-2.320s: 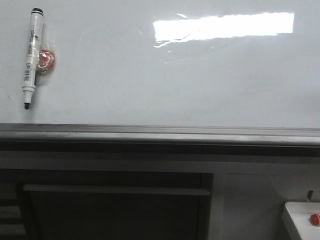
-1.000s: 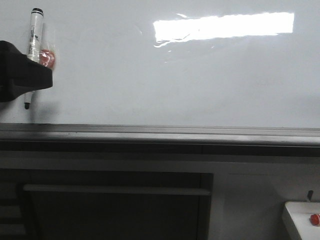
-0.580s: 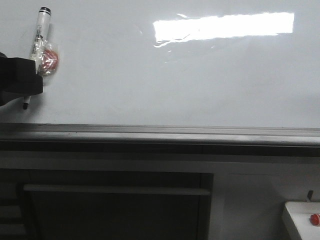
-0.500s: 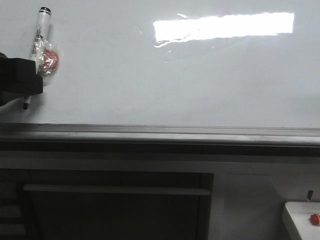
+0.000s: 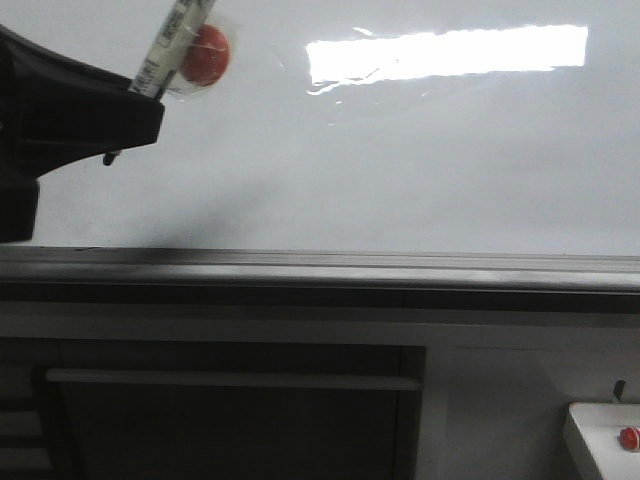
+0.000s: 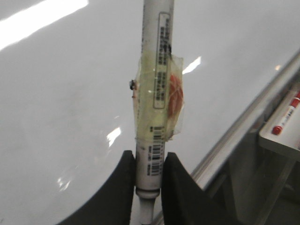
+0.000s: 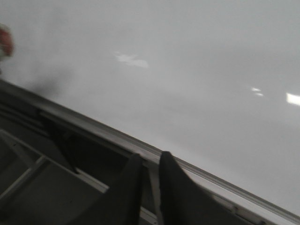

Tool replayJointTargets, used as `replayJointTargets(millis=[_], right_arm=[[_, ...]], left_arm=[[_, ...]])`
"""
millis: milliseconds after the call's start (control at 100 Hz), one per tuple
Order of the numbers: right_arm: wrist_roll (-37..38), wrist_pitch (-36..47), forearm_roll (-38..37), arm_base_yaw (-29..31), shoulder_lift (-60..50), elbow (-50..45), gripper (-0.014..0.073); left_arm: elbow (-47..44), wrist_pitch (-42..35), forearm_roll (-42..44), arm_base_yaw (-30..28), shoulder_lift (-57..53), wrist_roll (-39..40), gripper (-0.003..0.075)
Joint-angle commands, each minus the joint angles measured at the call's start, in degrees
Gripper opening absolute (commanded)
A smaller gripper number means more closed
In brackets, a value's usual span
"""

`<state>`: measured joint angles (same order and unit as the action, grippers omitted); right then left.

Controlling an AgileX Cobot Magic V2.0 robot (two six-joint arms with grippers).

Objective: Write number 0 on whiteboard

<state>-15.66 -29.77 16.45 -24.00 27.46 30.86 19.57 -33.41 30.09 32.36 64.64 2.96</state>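
The whiteboard (image 5: 400, 170) is glossy white with a bright glare and a grey rail (image 5: 330, 268) along its near edge. No drawn 0 shows on it. My left gripper (image 5: 130, 100) is at the board's left and is shut on a white marker (image 5: 165, 55) that tilts up to the right, its tip (image 5: 108, 158) just off the board. A red lump (image 5: 205, 52) is taped to the marker. In the left wrist view the gripper (image 6: 149, 161) clamps the marker (image 6: 157, 70) near its tip end. My right gripper (image 7: 151, 161) is empty, its fingers nearly together over the rail (image 7: 93, 124).
A small white tray with a red-and-white marker on it stands at the lower right, below the board. Dark cabinet framing (image 5: 230, 380) lies under the rail. A red-capped marker (image 6: 286, 117) lies on a ledge beside the board in the left wrist view.
The marker lay on the board at far left. My left gripper came in from the left, closed on it, and has lifted it up and to the right, tilting it.
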Motion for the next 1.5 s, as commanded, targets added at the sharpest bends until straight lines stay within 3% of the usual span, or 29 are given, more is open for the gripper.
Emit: replayJointTargets(millis=[0, 70, 400, 990, 1260, 1490], right_arm=[[-2.2, 4.1, 0.9, -6.0, 2.9, 3.6, 0.0351], [-3.7, 4.8, 0.9, -10.5, 5.6, 4.8, 0.0439], [-7.0, 12.4, 0.8, -24.5, 18.2, 10.1, 0.0392], [-7.0, 17.3, 0.7, -28.3, 29.6, 17.6, 0.0389], [-7.0, 17.4, 0.7, -28.3, 30.9, 18.1, 0.0149], [-7.0, 17.5, 0.7, -28.3, 32.4, 18.1, 0.0108]], left_arm=[[1.7, -6.9, 8.1, 0.4, -1.4, 0.1, -0.0020], [1.7, -9.5, 12.9, 0.4, -1.4, 0.1, -0.0020], [1.7, -11.9, 17.5, 0.4, -1.4, 0.1, -0.0020], [1.7, -12.0, 17.8, 0.4, -1.4, 0.1, -0.0020], [1.7, -12.0, 17.8, 0.4, -1.4, 0.1, -0.0020], [1.7, -12.0, 17.8, 0.4, -1.4, 0.1, -0.0020]])
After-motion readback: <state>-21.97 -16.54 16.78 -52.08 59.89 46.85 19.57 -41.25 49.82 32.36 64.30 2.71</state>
